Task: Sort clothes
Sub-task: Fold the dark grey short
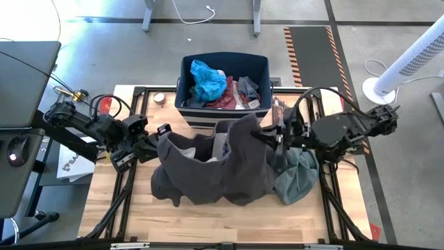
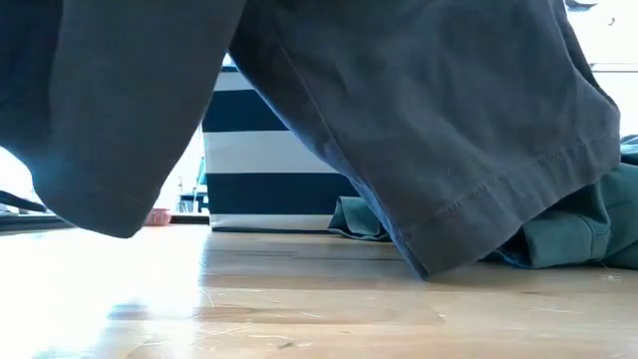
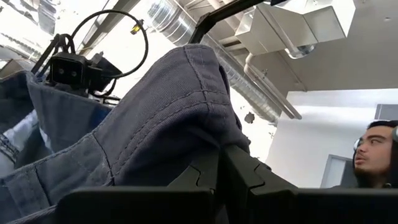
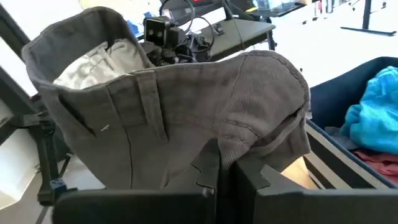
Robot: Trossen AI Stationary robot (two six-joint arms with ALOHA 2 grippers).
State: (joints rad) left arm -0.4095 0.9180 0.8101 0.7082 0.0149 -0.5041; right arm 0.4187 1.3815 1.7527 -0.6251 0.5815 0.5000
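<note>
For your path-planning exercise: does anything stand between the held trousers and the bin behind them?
Nothing visible does. Both end effectors, left and right, are shut on the dark grey-brown trousers, which hang directly in front of the navy striped bin. The bin is open-topped, though already partly filled with a bright blue piece.

We see even, bright room light from above. In the low view, the table (image 2: 299, 309) shows glare; the trousers (image 2: 399, 120) hang dark and soft-focused.

Open tabletop (image 1: 125, 208) along the near edge and near-left corner. Blocked mid-table by hanging trousers (image 1: 215, 170), at the far edge by the bin (image 1: 222, 69).
</note>
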